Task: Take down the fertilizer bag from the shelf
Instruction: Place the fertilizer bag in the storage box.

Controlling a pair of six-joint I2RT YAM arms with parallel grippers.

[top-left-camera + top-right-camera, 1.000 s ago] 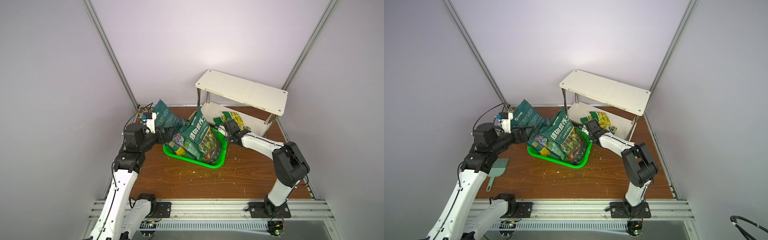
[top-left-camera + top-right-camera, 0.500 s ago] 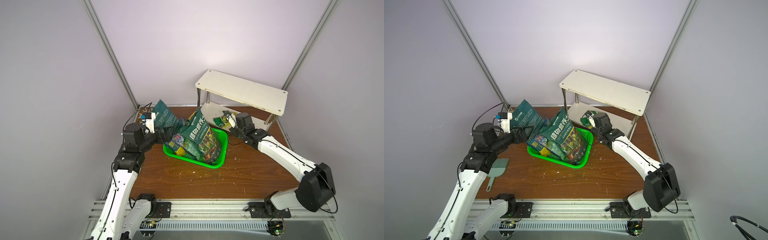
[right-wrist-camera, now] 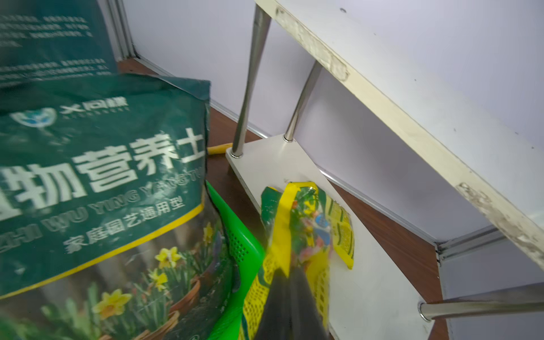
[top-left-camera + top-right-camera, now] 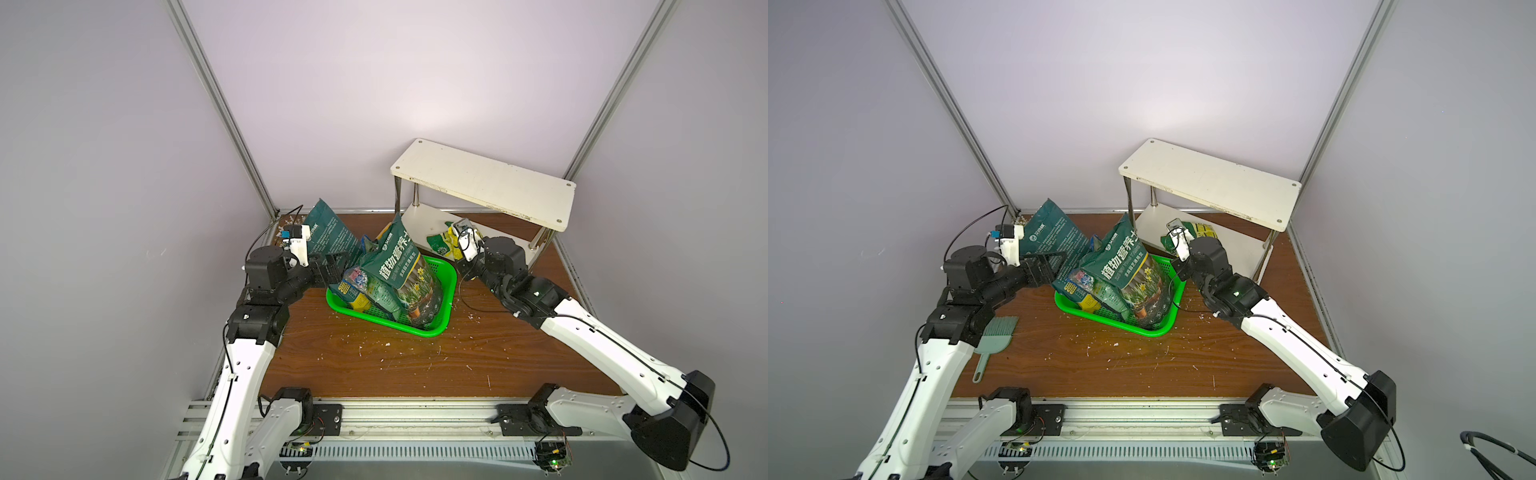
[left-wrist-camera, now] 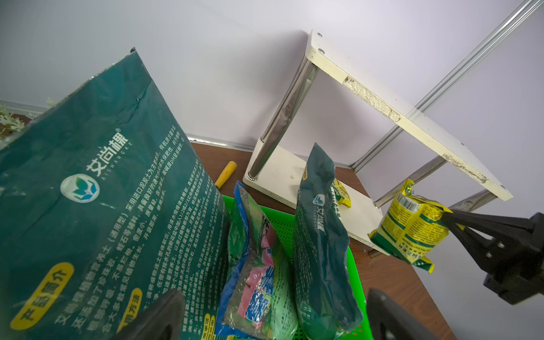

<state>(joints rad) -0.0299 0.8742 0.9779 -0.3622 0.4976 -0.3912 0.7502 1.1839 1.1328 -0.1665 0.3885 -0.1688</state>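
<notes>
- A teal brush [image 4: 995,338] is lying near the left edge of the bench [image 4: 374,365], beside the left arm; pale crumbs are lying scattered over the wood.
- A green basket [image 4: 445,299] is sitting mid-bench, toward the far edge; a dark green soil bag [image 4: 401,266] printed with daffodils is standing upright in it; a smaller blue-and-pink bag [image 4: 353,282] is leaning beside that one.
- The left tool [image 4: 330,268] is hovering at the basket's left side with its jaws spread wide and nothing between them; a large teal bag [image 4: 332,230] is standing tilted just beside it.
- The right tool [image 5: 446,217] is reaching in past the basket's far right corner; its jaws are pinching tight on one end of the fertilizer bag [image 5: 409,232], a small yellow-and-green pouch.
- The fertilizer bag is hanging at the front edge of the lower board of the shelf [image 4: 482,183]; whether its lower end is touching that board I cannot tell.
- The shelf is standing in the far right corner of the bench; a second yellow pouch [image 5: 341,194] is lying on its lower board.
- A yellow handle [image 5: 225,173] is lying on the bench behind the basket, just beside the shelf's lower board.
</notes>
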